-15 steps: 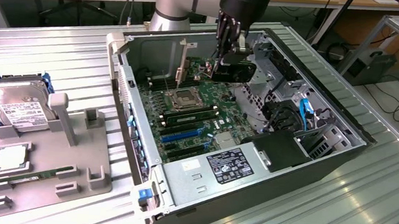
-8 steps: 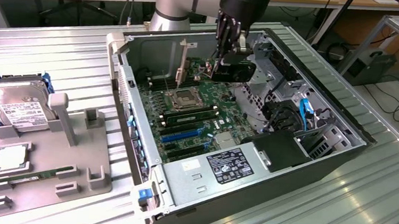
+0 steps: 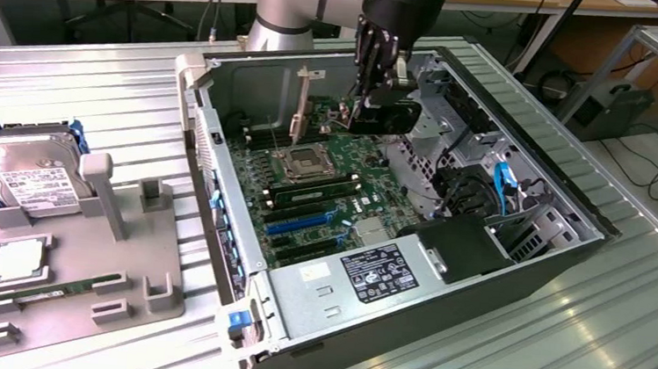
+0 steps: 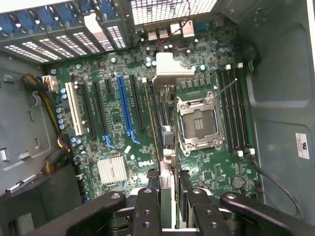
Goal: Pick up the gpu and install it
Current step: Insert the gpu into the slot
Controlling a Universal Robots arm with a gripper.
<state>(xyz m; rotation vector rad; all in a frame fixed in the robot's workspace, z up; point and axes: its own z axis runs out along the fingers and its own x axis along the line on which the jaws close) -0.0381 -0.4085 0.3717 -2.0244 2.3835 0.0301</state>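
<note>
The gpu hangs inside the open computer case, just above the motherboard, black shroud toward the drive bays. My gripper reaches down from above and is shut on its top edge. In the wrist view the gpu appears edge-on as a thin strip. It runs from between my fingers to its silver bracket near the case's rear slots. It lies along the expansion slots between the blue slot and the CPU socket. Whether its edge touches a slot I cannot tell.
On the exterior view's left a grey holder plate carries a silver hard drive, a chip and a green RAM stick. The power supply and the drive cage crowd the case's near end. A ribbed metal table surrounds it.
</note>
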